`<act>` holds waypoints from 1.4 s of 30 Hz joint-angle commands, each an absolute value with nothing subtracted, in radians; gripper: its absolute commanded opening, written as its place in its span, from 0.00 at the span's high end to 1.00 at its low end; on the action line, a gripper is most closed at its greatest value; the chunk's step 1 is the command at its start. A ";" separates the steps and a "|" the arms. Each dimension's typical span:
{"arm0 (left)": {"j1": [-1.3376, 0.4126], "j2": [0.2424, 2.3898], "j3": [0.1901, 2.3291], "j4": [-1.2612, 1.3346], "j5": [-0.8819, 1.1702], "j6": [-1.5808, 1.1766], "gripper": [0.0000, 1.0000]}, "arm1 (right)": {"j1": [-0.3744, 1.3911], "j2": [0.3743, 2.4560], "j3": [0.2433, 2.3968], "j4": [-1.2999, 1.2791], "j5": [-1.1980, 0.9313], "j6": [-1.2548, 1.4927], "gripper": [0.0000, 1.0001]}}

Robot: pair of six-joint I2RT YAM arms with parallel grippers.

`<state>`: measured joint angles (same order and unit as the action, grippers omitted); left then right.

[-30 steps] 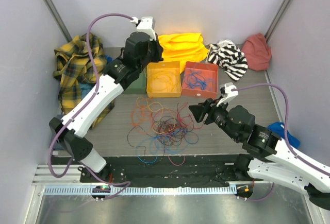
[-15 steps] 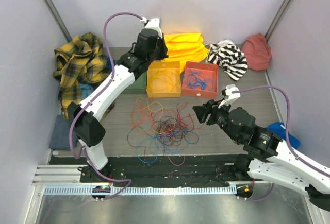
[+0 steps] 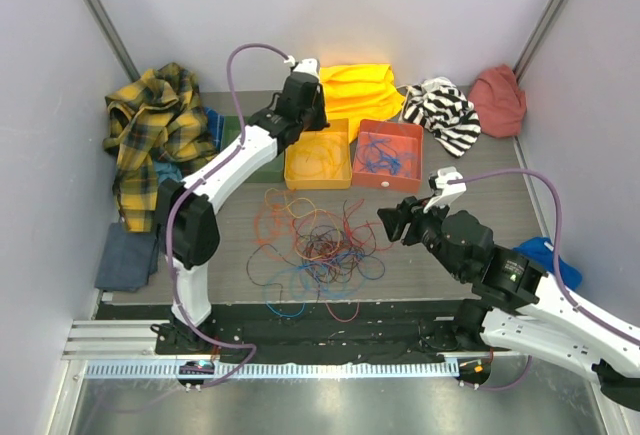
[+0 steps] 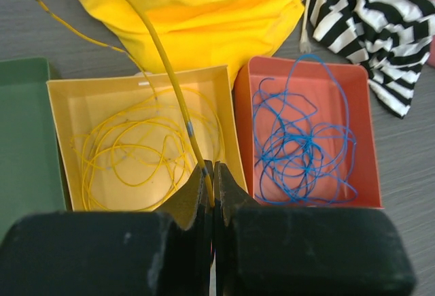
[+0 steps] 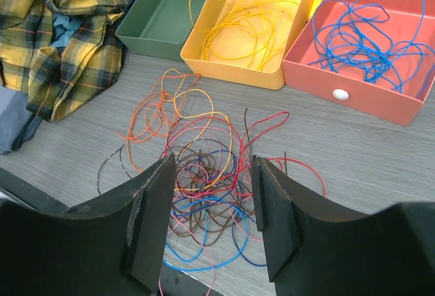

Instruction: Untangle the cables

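A tangle of thin cables [image 3: 315,245] in orange, red, blue, yellow and brown lies on the table in front of the boxes; it also shows in the right wrist view [image 5: 204,173]. My left gripper [image 3: 305,133] is over the yellow box [image 3: 345,177]. In the left wrist view it [image 4: 213,168] is shut on a yellow cable [image 4: 160,51] that arcs up over the box [image 4: 64,95], where more yellow cable lies. My right gripper [image 3: 392,223] is open and empty, above the tangle's right side [image 5: 213,167].
A red box [image 3: 410,133] holds blue cables [image 4: 299,139]. A green box [image 5: 160,10] stands left of the yellow one. A plaid shirt [image 3: 150,125], yellow cloth [image 3: 350,85], striped cloth [image 3: 445,110] and red cloth [image 3: 498,98] lie along the back.
My left arm has lowered the yellow cable over the yellow box. My right gripper has shifted slightly right and stays open.
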<state>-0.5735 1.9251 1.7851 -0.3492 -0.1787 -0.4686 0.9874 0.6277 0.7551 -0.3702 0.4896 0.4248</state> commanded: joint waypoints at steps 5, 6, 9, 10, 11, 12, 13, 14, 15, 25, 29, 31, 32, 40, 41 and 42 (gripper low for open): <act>-0.568 1.973 1.848 -0.413 -0.127 -0.471 0.53 | 0.992 0.606 0.758 -0.364 0.523 0.422 0.44; -0.568 1.959 1.850 -0.419 -0.133 -0.471 0.45 | 0.994 0.606 0.758 -0.364 0.523 0.422 0.44; -0.569 1.922 1.852 -0.449 -0.196 -0.457 0.05 | 0.992 0.614 0.758 -0.362 0.522 0.425 0.44; -0.569 1.895 1.852 -0.463 -0.210 -0.451 0.00 | 0.994 0.620 0.759 -0.361 0.519 0.425 0.44; -0.569 1.884 1.855 -0.492 -0.222 -0.443 0.00 | 0.993 0.621 0.758 -0.354 0.517 0.425 0.44; -0.571 1.872 1.862 -0.521 -0.254 -0.436 0.00 | 0.994 0.626 0.759 -0.354 0.512 0.425 0.44; -0.571 1.852 1.862 -0.544 -0.267 -0.433 0.00 | 0.993 0.627 0.758 -0.350 0.511 0.425 0.44; -0.569 1.841 1.862 -0.598 -0.282 -0.431 0.00 | 0.992 0.635 0.756 -0.341 0.509 0.426 0.44; -0.571 1.833 1.859 -0.626 -0.296 -0.428 0.00 | 0.994 0.640 0.756 -0.336 0.506 0.426 0.44; -0.577 1.386 1.354 -0.586 -0.400 -0.557 0.00 | 0.994 0.788 0.727 -0.232 0.388 0.440 0.45; -0.578 1.226 1.154 -0.545 -0.347 -0.592 0.00 | 0.992 0.860 0.724 -0.164 0.426 0.414 0.45; -0.580 1.187 1.126 -0.549 -0.316 -0.603 0.00 | 0.988 0.932 0.732 -0.143 0.471 0.394 0.44; -0.583 1.180 1.103 -0.551 -0.305 -0.606 0.00 | 0.980 0.963 0.738 -0.135 0.500 0.382 0.44; -0.610 1.045 0.936 -0.520 -0.252 -0.687 0.00 | 0.770 1.195 0.707 0.096 0.357 0.479 0.44; -0.612 1.017 0.921 -0.515 -0.247 -0.693 0.00 | 0.743 1.237 0.713 0.110 0.359 0.479 0.44; -0.614 1.002 0.907 -0.515 -0.241 -0.701 0.00 | 0.729 1.267 0.736 0.121 0.357 0.466 0.45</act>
<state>-0.6037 1.0832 0.9447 -0.5758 -0.2783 -0.6479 0.7776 1.2034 0.7071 -0.0620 0.3855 0.4438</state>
